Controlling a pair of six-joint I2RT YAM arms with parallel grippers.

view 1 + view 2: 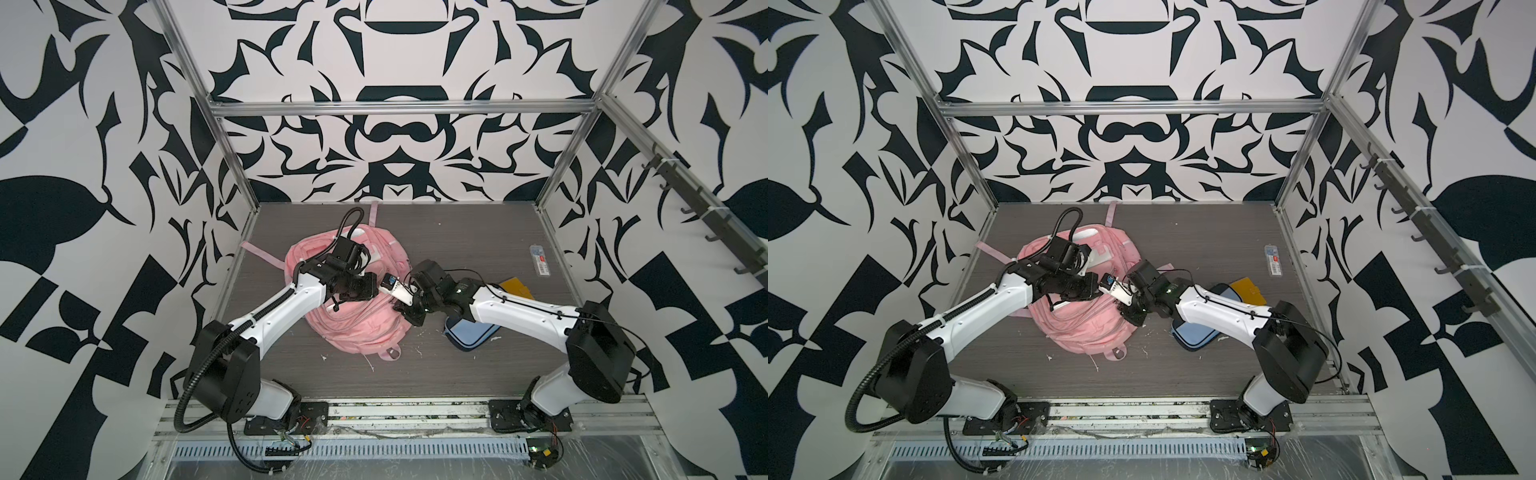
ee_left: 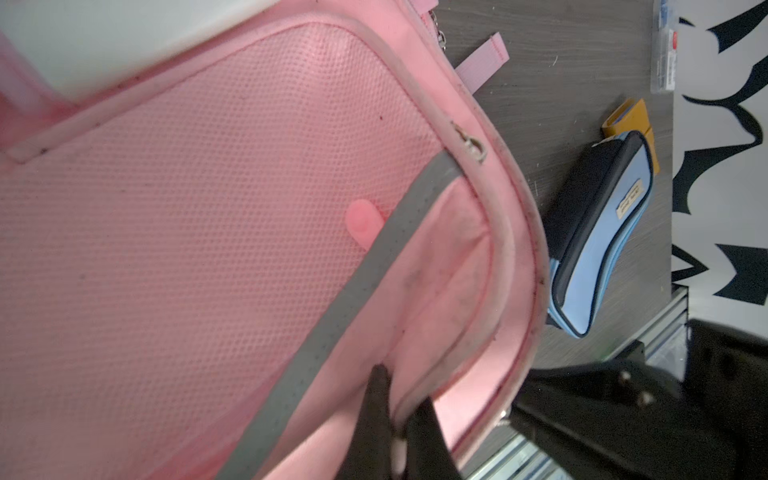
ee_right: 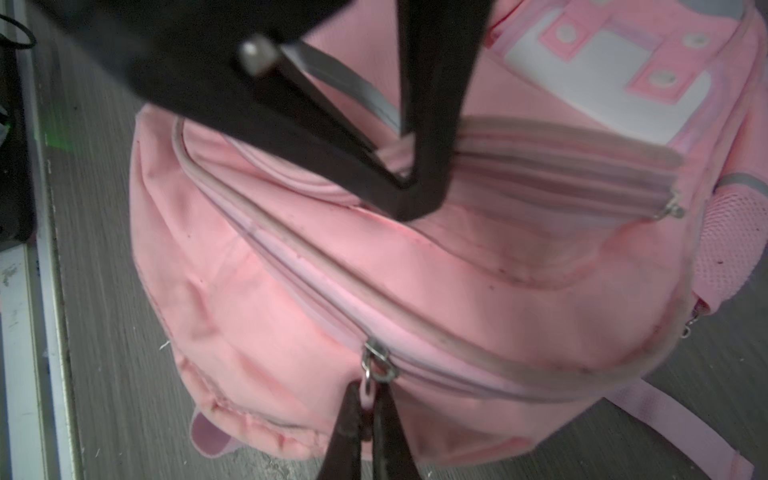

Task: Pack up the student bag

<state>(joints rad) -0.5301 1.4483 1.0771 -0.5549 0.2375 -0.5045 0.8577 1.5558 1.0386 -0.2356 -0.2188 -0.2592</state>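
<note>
The student bag (image 1: 353, 328), pink with zip pockets and white patches, lies on the grey table in both top views, and both arms meet over it. In the left wrist view my left gripper (image 2: 398, 409) is shut, pinching a piped fold of the bag's fabric (image 2: 419, 332) beside a grey reflective strip (image 2: 353, 291). The right wrist view shows that gripper's dark fingers (image 3: 432, 166) closed on the bag near a front pocket zip. My right gripper (image 3: 369, 395) is shut on the pink pull tab under the metal zip slider (image 3: 377, 366). That zip runs shut across the bag.
A light-blue and navy pencil case (image 1: 471, 332) lies to the right of the bag, partly under the right arm. A yellow flat item (image 1: 517, 289) sits behind it. A clear narrow box (image 1: 540, 259) lies near the right wall. Pink straps (image 1: 259, 251) trail toward the back left.
</note>
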